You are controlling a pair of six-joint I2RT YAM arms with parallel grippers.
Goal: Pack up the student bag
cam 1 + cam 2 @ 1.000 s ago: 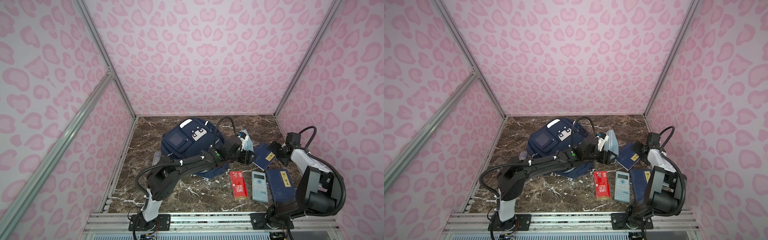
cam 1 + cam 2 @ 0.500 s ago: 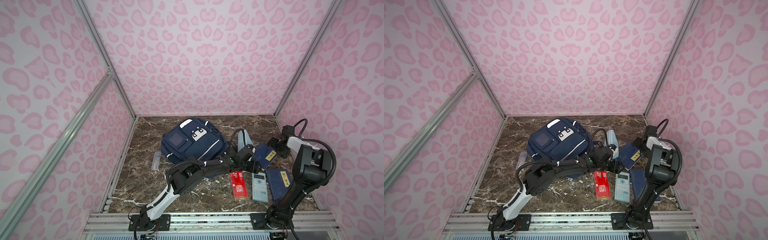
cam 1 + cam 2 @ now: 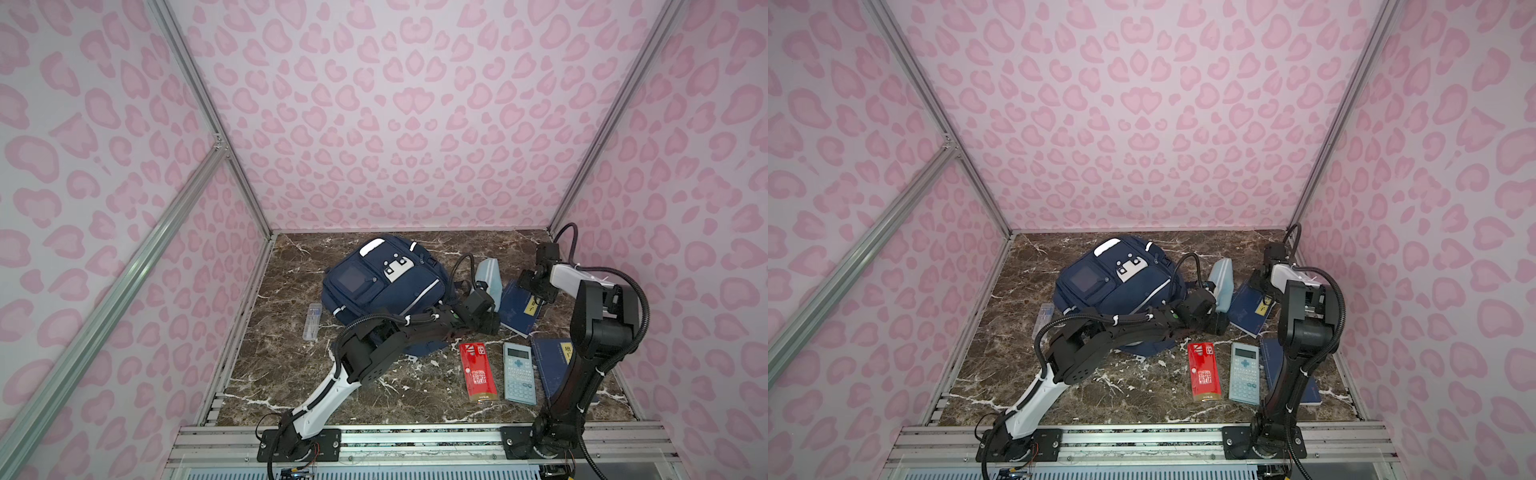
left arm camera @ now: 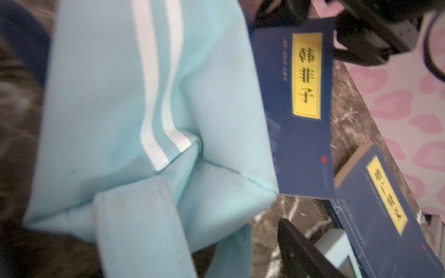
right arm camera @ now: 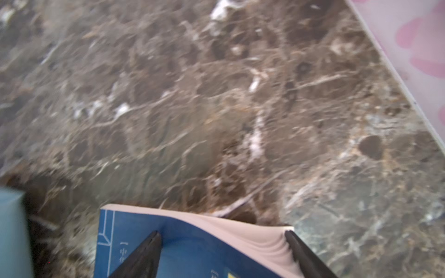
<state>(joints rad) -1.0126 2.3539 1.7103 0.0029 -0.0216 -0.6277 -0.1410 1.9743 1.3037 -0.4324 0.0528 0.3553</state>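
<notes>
The student bag [image 3: 386, 286] [image 3: 1121, 286], navy with white stripes, lies flat at the back centre. To its right stands a light-blue pouch [image 3: 489, 272] [image 4: 120, 96]. My left gripper [image 3: 490, 318] is at the pouch's near end, open. One of its fingers [image 4: 301, 248] shows apart from the fabric, and the pouch hides the other. My right gripper [image 3: 527, 286] [image 5: 221, 237] is open at the far edge of a navy book [image 3: 517, 309] [image 5: 192, 252] with a yellow label. One finger lies on the cover and the other presses the bowed page edge.
A second navy book [image 3: 552, 361] lies partly under the right arm. A red carton [image 3: 477, 371] and a grey-blue calculator [image 3: 518, 371] lie side by side in front. A clear case [image 3: 312, 321] lies left of the bag. Pink walls stand close on three sides.
The right arm has reached down and its jaws have narrowed onto the book's far edge. The left arm's elbow has moved right, toward the middle, with its gripper staying at the pouch.
</notes>
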